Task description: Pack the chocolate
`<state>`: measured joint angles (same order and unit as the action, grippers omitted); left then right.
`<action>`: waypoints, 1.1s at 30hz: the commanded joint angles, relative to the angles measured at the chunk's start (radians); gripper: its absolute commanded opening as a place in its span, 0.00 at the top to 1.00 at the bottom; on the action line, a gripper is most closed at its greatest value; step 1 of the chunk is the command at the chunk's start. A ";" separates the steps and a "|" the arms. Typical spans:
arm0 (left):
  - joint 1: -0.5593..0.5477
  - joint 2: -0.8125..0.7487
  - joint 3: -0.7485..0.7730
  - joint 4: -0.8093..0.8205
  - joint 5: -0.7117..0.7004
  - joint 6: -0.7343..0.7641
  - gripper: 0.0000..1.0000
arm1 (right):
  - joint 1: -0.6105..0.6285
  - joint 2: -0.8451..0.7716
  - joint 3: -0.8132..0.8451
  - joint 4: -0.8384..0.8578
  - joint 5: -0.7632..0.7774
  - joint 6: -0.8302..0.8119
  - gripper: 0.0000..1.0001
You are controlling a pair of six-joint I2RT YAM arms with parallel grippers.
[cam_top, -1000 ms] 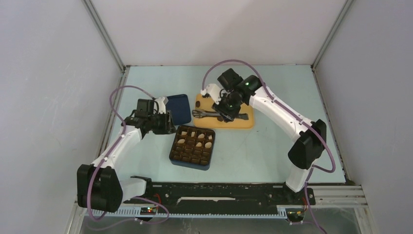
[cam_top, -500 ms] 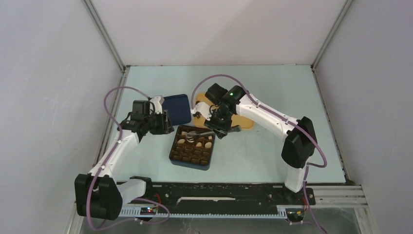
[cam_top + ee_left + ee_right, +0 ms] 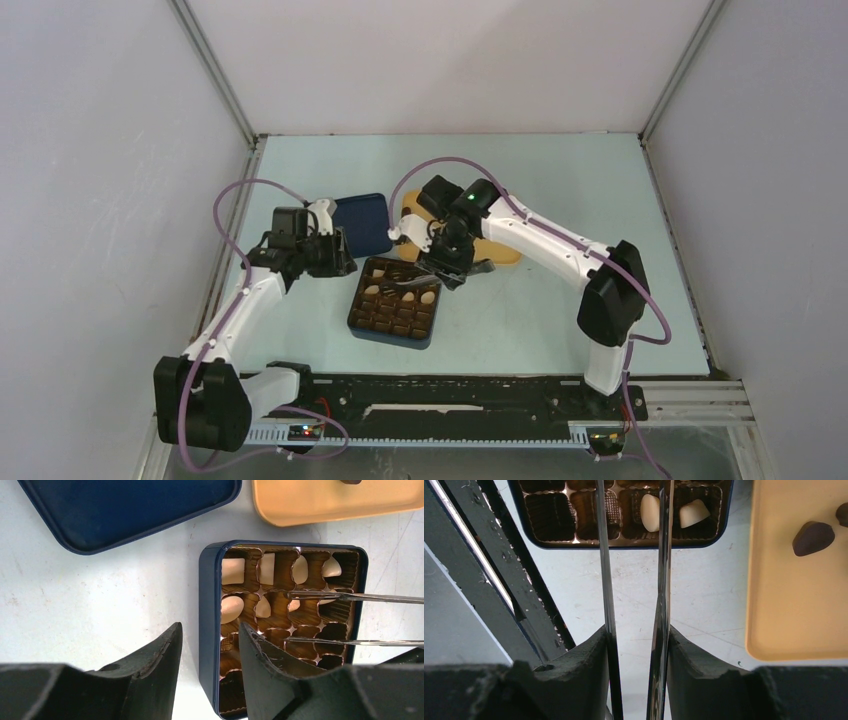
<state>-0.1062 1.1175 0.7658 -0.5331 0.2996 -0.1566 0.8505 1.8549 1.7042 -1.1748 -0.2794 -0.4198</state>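
The dark blue box (image 3: pixel 353 318) with a brown gridded insert sits mid-table. Several cream-white chocolate pieces (image 3: pixel 233 571) lie in its far cells; the nearer cells are empty. My left gripper (image 3: pixel 210 627) is open and hovers beside the box's left wall (image 3: pixel 209 595). My right gripper (image 3: pixel 636 630) is shut on metal tongs (image 3: pixel 604 555). The tongs' arms stand apart over the box's far rows, and a cream piece (image 3: pixel 650 512) lies in the cell between their tips. A dark chocolate (image 3: pixel 813 536) rests on the tan tray (image 3: pixel 794 605).
The box's dark blue lid (image 3: pixel 363 222) lies upside down behind the left gripper. The tan tray (image 3: pixel 505 252) sits right of the lid, behind the box. A black rail (image 3: pixel 460 395) runs along the near edge between the arm bases.
The right arm has swung from the tan tray to above the box, bringing the tongs along. The tongs' arms have spread apart. The left arm has shifted slightly left.
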 commanded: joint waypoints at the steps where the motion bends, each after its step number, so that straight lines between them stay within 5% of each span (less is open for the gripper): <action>1: 0.006 -0.004 -0.014 0.032 0.007 0.013 0.50 | -0.009 -0.054 0.018 0.012 0.023 -0.006 0.57; 11: 0.006 -0.015 -0.032 0.044 0.006 0.015 0.50 | -0.150 -0.164 -0.018 0.068 0.059 0.005 0.61; 18: 0.006 -0.007 -0.028 0.050 0.021 0.010 0.49 | -0.282 -0.189 -0.171 0.162 0.220 0.018 0.60; 33: 0.006 -0.057 -0.056 0.069 0.035 0.015 0.47 | -0.319 -0.071 -0.197 0.201 0.226 0.027 0.56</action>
<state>-0.1051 1.0889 0.7284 -0.4938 0.3183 -0.1570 0.5369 1.7397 1.4555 -1.0065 -0.0547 -0.4000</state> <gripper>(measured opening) 0.527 0.436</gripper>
